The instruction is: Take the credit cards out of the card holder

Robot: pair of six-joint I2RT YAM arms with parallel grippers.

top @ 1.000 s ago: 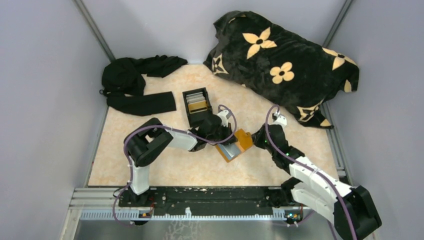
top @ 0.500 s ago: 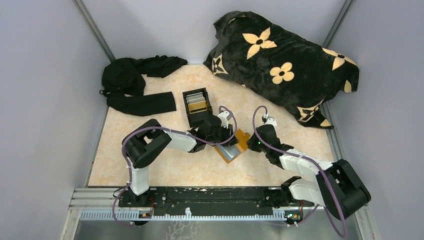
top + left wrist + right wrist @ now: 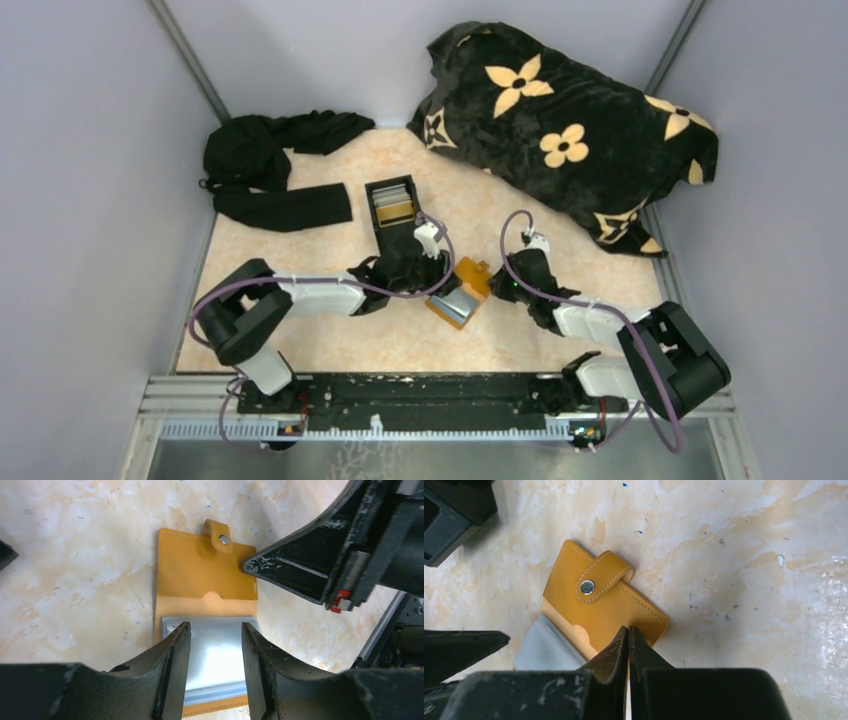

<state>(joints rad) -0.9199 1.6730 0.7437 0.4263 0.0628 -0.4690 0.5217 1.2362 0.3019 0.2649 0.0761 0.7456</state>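
Note:
The orange card holder (image 3: 472,283) lies flat on the table between my two grippers, snap tab (image 3: 600,578) facing away from the left one. Silvery credit cards (image 3: 216,656) lie in its open half toward the left arm. My left gripper (image 3: 215,630) is open, one finger hovering on each side of the cards' middle and nothing pinched between them. My right gripper (image 3: 628,630) is shut, and its joined tips rest on the holder's (image 3: 611,607) closed end near a corner. In the left wrist view those shut fingers (image 3: 290,567) touch the holder's (image 3: 200,570) right edge.
A black open-topped box (image 3: 392,210) with cards in it stands just behind the left gripper (image 3: 437,272). Black clothing (image 3: 268,172) lies at the back left. A black flowered blanket (image 3: 570,125) fills the back right. Grey walls close in both sides.
My left gripper has opened over the cards, and its arm has swung up and to the left. The right gripper has shut and moved in onto the holder, which has slid slightly left.

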